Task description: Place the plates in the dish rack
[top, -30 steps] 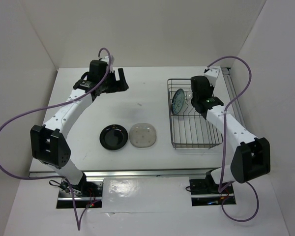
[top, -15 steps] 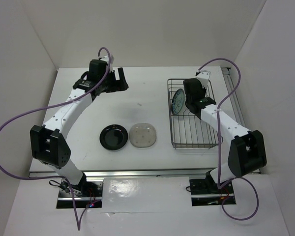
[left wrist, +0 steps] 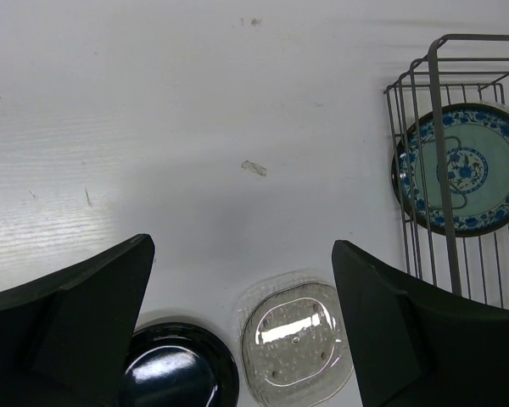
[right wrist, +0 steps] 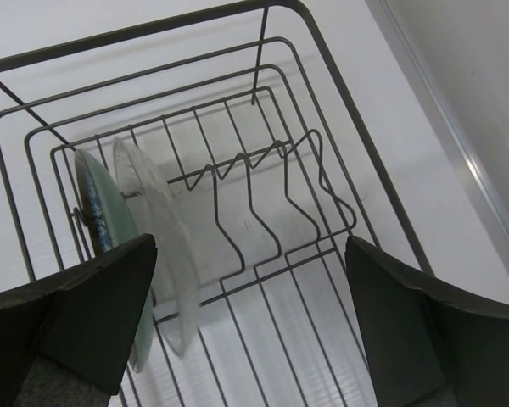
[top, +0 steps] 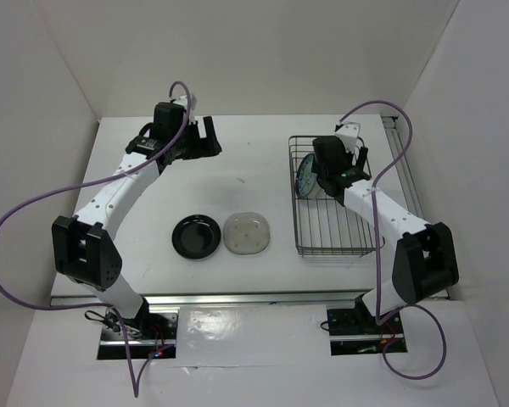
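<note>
Wire dish rack (top: 339, 225) held blue-green plate (left wrist: 475, 170) and clear glass plate (right wrist: 161, 229) upright; black plate (top: 196, 236) and grey-beige plate (top: 247, 233) lay on worktop (top: 237, 170); left hand (left wrist: 242, 288), right hand (right wrist: 250, 292) gaped empty.

Thin dark metal wire, smooth with a dull sheen, throughout the dish rack (top: 339, 225). Glossy, glazed ceramic look on the blue-green patterned plate (left wrist: 462, 168). Smooth and see-through, the clear glass plate (right wrist: 157, 229). Mirror-like gloss on the black plate (left wrist: 174, 381), with bright glare. Grey-beige plate (left wrist: 295, 343): translucent, smooth, shiny; glass or plastic, hard to tell. White table (left wrist: 195, 127): matt, finely streaked, lightly scuffed. Matt black plastic on the fingers (left wrist: 76, 331) of the left end effector (left wrist: 242, 244).
</note>
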